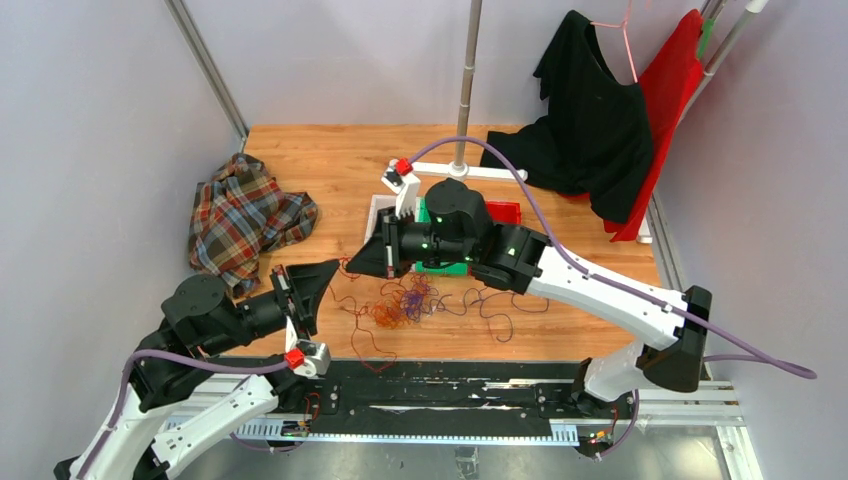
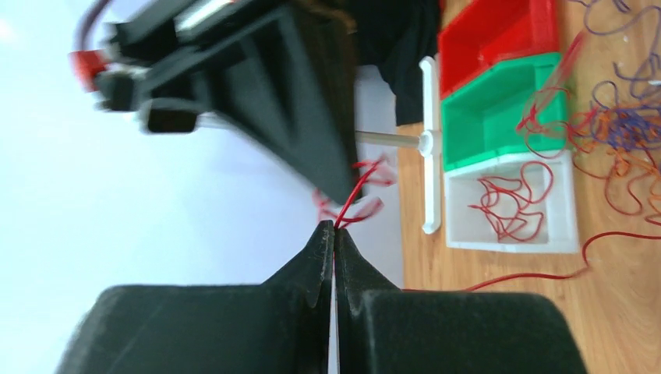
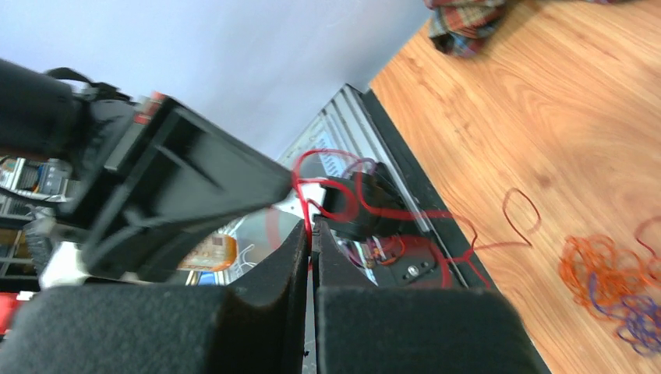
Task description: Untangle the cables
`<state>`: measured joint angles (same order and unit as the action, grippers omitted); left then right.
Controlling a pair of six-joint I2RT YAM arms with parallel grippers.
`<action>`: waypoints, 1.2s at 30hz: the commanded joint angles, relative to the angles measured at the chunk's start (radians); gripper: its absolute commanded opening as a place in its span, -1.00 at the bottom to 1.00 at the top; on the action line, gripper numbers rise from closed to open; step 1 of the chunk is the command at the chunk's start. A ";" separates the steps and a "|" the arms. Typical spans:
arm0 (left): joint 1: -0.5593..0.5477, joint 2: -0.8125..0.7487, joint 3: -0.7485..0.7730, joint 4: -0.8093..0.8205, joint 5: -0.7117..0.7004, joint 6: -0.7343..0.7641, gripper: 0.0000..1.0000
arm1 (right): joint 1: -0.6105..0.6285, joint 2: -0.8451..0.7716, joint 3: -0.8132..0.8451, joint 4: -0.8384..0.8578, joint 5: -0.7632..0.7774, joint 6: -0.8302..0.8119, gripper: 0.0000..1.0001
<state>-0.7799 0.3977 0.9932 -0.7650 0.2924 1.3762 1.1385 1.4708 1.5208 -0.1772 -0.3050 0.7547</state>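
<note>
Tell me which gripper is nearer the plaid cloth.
Left. The left gripper sits just right of the plaid cloth; the right gripper is farther right, beyond it.

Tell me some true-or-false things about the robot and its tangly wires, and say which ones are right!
1. The left gripper and the right gripper each pinch a red wire. True.
2. The white bin holds purple wires. False: red wires lie in it.
3. The cable clump lies on the wooden table. True.
4. The plaid cloth hangs on a hanger. False: it lies crumpled on the table.
</note>
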 commanded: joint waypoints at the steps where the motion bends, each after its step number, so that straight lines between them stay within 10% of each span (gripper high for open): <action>1: 0.004 -0.020 0.046 0.125 0.011 -0.084 -0.99 | -0.048 -0.077 -0.101 -0.024 0.021 -0.011 -0.99; 19: 0.004 0.105 0.227 0.166 -0.090 -0.501 -0.99 | -0.063 -0.180 -0.230 -0.051 0.098 -0.122 -0.98; 36: 0.004 0.184 0.339 0.144 -0.080 -0.692 -0.99 | -0.061 -0.232 -0.269 -0.063 0.195 -0.196 -0.22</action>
<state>-0.7799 0.5640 1.3159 -0.6292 0.2070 0.7326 1.0840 1.2678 1.2495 -0.2359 -0.1436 0.5972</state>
